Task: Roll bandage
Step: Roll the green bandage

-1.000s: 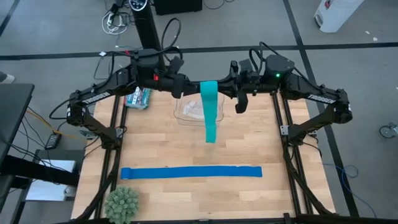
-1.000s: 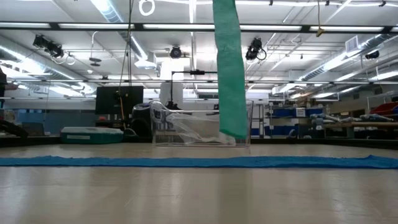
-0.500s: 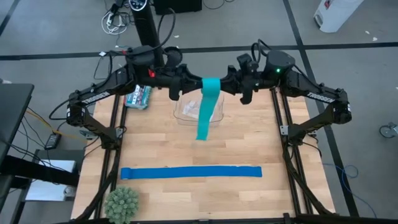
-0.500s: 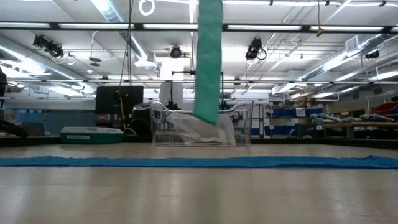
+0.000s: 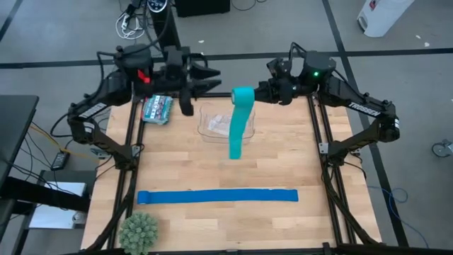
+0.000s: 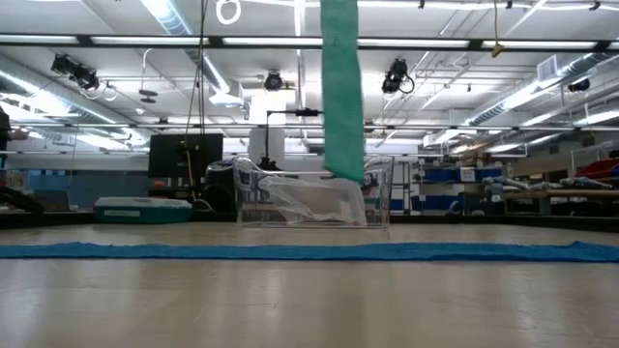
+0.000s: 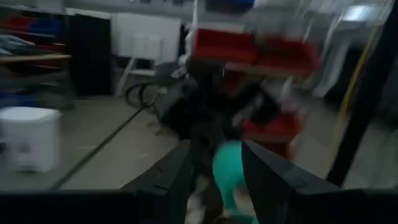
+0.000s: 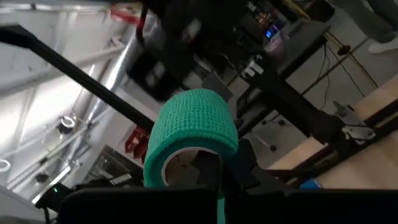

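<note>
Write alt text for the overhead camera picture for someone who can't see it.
Seen from above, the right gripper holds a partly rolled teal bandage above the table, jaws shut on it, its loose tail hanging over a clear container. The left gripper is off it, jaws open. A blue strip lies flat across the wooden table.

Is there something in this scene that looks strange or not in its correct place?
Only partly rolled, the bandage is held in the air by the right gripper, its loose tail hanging over the clear container. The left gripper is open, apart from it.
</note>
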`<state>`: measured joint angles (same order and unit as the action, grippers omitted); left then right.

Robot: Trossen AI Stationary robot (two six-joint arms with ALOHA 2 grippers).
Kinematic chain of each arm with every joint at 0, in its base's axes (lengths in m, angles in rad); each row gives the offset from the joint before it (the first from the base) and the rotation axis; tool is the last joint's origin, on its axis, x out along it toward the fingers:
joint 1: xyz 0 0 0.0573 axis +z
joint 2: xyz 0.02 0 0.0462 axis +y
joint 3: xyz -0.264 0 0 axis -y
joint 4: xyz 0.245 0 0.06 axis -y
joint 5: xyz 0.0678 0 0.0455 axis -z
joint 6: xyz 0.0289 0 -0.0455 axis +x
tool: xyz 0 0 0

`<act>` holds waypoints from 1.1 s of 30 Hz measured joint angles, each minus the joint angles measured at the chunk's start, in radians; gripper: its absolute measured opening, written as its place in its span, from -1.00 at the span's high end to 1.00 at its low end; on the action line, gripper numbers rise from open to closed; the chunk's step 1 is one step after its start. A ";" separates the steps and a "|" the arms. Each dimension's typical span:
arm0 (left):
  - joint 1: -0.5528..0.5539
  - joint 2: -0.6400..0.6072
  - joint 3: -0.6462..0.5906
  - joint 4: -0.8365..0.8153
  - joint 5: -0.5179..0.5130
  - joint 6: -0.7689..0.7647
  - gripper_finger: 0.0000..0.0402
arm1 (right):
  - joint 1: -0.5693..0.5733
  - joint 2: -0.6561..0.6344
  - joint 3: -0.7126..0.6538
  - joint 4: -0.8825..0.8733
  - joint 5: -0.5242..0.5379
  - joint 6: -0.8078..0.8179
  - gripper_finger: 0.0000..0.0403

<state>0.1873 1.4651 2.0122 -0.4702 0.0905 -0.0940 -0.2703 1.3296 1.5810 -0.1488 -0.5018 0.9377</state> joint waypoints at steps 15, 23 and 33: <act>-0.109 0.033 0.111 -0.449 -0.111 -0.070 0.27 | -0.055 0.009 0.001 0.191 0.024 0.355 1.00; -0.132 0.110 0.111 -0.423 -0.110 -0.093 0.27 | -0.068 0.011 0.001 0.072 0.068 0.349 1.00; -0.131 0.153 0.110 -0.466 -0.208 -0.146 0.27 | -0.032 0.011 0.001 0.069 0.088 0.343 1.00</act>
<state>0.0566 1.6177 2.1223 -0.9364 -0.1172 -0.2398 -0.3027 1.3407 1.5818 -0.0799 -0.4135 1.2808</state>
